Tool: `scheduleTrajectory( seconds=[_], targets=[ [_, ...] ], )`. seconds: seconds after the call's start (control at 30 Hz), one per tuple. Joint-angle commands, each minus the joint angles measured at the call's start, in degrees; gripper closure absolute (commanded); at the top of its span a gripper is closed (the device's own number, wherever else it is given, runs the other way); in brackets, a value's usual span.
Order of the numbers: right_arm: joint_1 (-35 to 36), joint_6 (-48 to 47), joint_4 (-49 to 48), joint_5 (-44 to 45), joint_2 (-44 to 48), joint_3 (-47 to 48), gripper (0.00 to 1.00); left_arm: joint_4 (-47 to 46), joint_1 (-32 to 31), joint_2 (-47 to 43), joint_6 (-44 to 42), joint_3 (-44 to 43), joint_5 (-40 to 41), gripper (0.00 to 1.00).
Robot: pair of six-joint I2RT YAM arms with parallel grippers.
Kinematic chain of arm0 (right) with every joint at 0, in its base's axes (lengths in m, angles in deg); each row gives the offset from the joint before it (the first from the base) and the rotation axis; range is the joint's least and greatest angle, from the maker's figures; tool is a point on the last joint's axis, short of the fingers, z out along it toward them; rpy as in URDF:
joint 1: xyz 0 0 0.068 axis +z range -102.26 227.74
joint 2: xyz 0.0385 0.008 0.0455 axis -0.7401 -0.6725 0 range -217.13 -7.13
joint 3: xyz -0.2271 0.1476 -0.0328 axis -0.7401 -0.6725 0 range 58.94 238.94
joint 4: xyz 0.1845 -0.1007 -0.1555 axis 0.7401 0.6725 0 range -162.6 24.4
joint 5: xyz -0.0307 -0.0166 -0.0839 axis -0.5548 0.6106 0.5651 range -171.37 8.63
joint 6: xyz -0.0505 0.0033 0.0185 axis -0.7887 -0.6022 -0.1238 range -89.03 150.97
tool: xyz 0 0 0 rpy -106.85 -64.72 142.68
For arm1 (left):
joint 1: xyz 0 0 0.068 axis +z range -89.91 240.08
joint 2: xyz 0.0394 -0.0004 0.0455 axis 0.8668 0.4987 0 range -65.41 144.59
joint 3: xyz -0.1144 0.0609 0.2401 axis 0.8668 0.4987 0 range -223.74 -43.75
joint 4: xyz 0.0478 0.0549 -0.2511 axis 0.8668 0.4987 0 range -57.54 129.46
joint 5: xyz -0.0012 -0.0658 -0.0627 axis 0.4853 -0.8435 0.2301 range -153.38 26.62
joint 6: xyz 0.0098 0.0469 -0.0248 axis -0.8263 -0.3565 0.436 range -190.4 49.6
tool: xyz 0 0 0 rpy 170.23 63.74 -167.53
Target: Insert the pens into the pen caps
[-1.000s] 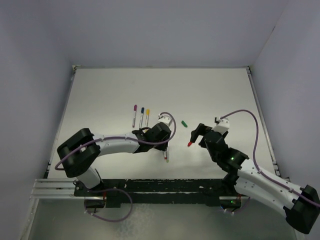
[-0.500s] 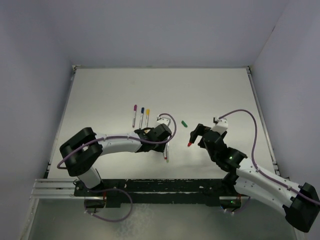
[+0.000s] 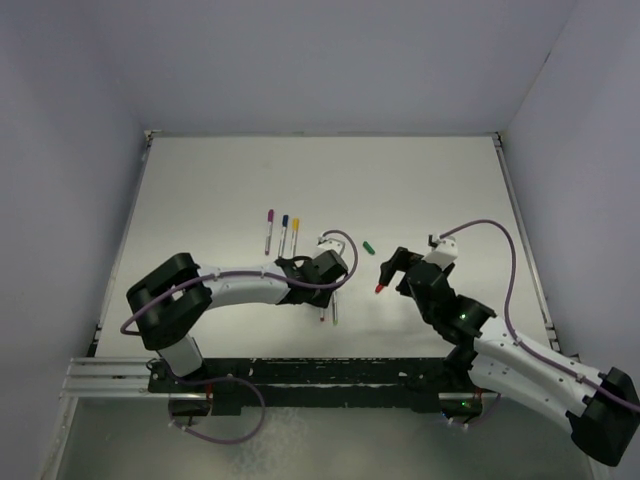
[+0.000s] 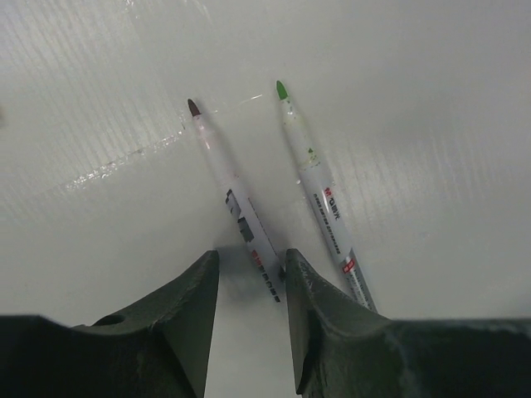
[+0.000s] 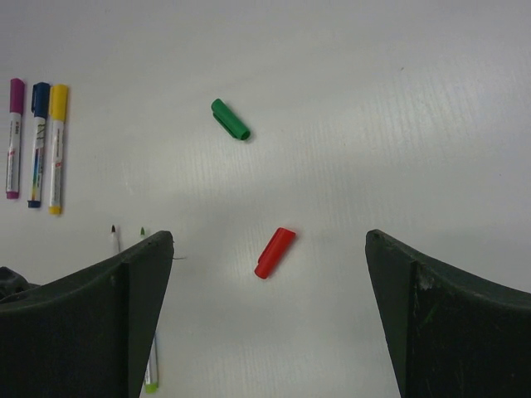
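Observation:
Two uncapped pens lie side by side in the left wrist view: a red-tipped pen (image 4: 236, 199) and a green-tipped pen (image 4: 322, 195). My left gripper (image 4: 249, 286) is open, low over the table, with the rear end of the red-tipped pen between its fingertips. From above, the left gripper (image 3: 326, 292) sits over these pens (image 3: 334, 314). The red cap (image 5: 275, 252) lies between the wide-open jaws of my right gripper (image 5: 267, 242), which is above it. The green cap (image 5: 230, 119) lies farther back. Both caps show from above, red (image 3: 380, 288) and green (image 3: 368, 246).
Three capped pens lie in a row at the left: purple (image 5: 14, 137), blue (image 5: 36, 143) and yellow (image 5: 56, 148). From above, this row (image 3: 283, 232) is just behind the left arm. White walls close the table's back and sides.
My left gripper has shifted slightly toward the near edge, over the two uncapped pens. The right arm and both caps have not moved.

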State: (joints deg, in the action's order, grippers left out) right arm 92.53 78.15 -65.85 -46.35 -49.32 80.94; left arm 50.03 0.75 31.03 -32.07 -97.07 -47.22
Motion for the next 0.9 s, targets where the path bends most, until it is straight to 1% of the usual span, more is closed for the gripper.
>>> scheduleTrajectory(
  seconds=[0.0,0.13,0.2,0.27,0.57,0.73,0.87],
  targets=[
    [0.0,1.9,-0.3,1.5,1.3,0.0,0.01,9.2,-0.3,0.6,-1.8,-2.0,0.1,0.59],
    [0.0,3.0,-0.2,2.2,1.6,0.0,0.01,16.5,-0.2,1.5,-3.0,-4.1,1.6,0.63],
    [0.0,3.3,-0.1,2.4,1.5,0.1,0.01,18.1,-0.3,1.6,-3.7,-4.4,1.8,0.65],
    [0.0,3.3,-0.3,2.2,1.4,0.2,0.01,17.7,-0.3,1.5,-4.4,-4.1,2.3,0.66],
    [0.0,2.9,-0.1,1.1,1.4,0.5,0.02,13.3,0.2,4.4,-6.8,-4.4,4.4,0.62],
    [0.0,2.8,1.1,1.4,2.6,0.6,0.02,10.8,1.9,5.0,-7.5,-3.2,2.9,0.62],
    [0.0,2.7,2.1,1.5,3.3,0.6,0.02,8.7,4.8,4.9,-7.7,-1.0,0.4,0.62]
  ],
)
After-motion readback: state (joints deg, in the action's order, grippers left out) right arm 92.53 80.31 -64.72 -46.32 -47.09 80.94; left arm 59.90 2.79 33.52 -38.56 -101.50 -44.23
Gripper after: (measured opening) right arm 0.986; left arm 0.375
